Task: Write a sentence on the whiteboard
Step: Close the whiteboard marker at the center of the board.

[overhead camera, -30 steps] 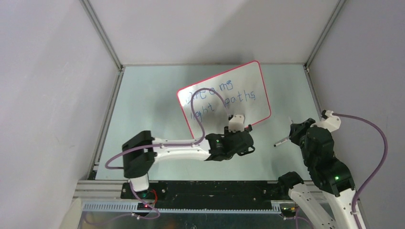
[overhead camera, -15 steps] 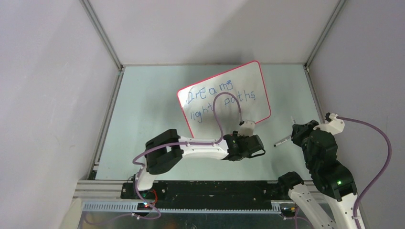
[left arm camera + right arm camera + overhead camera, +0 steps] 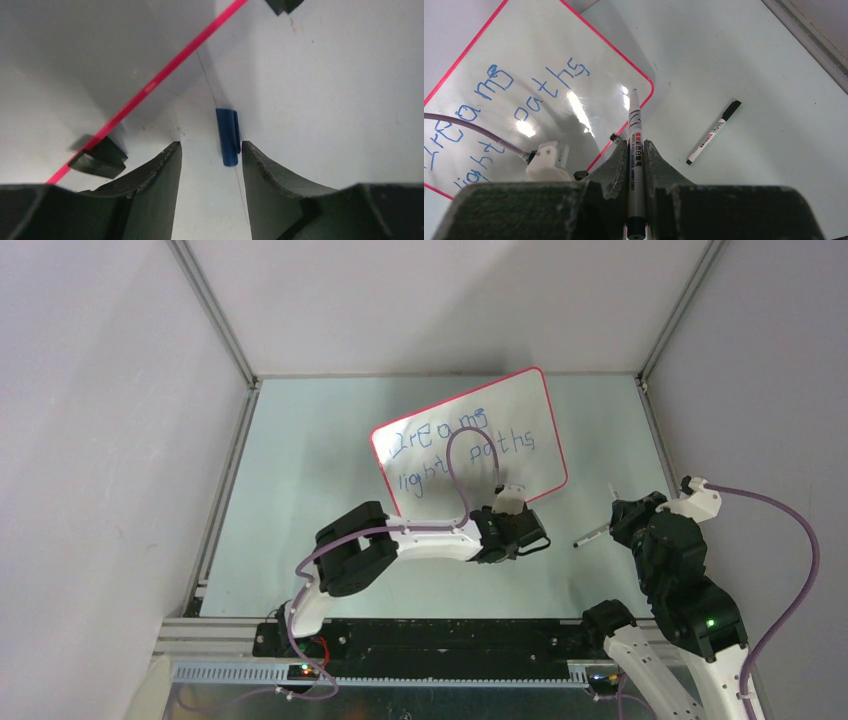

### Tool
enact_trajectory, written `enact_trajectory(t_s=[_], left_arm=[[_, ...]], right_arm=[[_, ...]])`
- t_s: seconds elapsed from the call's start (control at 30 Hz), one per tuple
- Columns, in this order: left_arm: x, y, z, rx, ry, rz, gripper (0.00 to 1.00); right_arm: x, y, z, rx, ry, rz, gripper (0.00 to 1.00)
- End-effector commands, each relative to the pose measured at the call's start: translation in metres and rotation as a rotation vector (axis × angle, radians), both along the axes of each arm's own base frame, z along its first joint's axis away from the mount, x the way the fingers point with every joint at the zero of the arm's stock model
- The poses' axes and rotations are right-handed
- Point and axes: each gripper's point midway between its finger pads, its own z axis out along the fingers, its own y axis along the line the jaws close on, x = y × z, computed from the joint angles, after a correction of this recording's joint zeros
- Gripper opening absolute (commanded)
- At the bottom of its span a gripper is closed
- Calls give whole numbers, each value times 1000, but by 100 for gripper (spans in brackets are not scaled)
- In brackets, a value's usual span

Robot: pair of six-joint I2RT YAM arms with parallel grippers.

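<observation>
A purple cable (image 3: pixel 449 465) crosses the sentence (image 3: pixel 508 444), obscuring some letters.

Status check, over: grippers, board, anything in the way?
Left gripper open, blue cap at its tips. Right gripper shut on marker. Sentence on whiteboard, two lines. Second pen loose beside it.
</observation>
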Motion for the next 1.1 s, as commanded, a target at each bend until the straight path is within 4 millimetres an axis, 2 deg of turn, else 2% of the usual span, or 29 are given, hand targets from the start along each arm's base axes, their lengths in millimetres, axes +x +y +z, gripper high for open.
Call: enact_trajectory(t_s=[0.0,0.3,0.53,0.63,0.67,0.73,0.8,0.83,0.87,0.9,0.93,0.97,1.0,1.03,1.07], left_arm=[[15,-15,15,-31,-28,-1,52],[18,-19,11,-34,-12,-1,43],[12,-19,-4,-24,29,-1,39],[11,-17,-6,-20,32,-1,23],[11,-16,-6,-19,30,-2,13],[12,-15,3,-29,16,-3,2],[13,-14,9,-43,4,-9,0],[13,-15,20,-68,-5,-12,0],[11,-12,20,-77,-7,-18,0],[11,-13,36,-113,-18,-22,0],[9,-10,39,-126,-22,-28,0],[9,-9,56,-163,-37,-31,0],[7,-5,58,-173,-41,-36,0],[7,-4,79,-219,-57,-40,0],[6,0,82,-239,-57,-43,0]], right_arm=[[0,-1,7,3,-28,-1,0],[1,1,5,5,-21,2,0],[1,1,6,5,-26,4,0],[1,1,7,8,-30,7,0],[1,1,7,7,-30,8,0],[1,2,7,8,-30,14,0],[1,3,8,7,-32,21,0],[1,3,8,5,-32,23,0],[1,4,8,2,-33,29,0],[1,4,8,-1,-32,33,0],[0,4,8,-6,-34,39,0],[-1,4,8,-9,-34,42,0],[-2,6,9,-15,-37,58,0],[-3,8,10,-16,-41,75,0],[-4,15,11,-20,-48,122,0]])
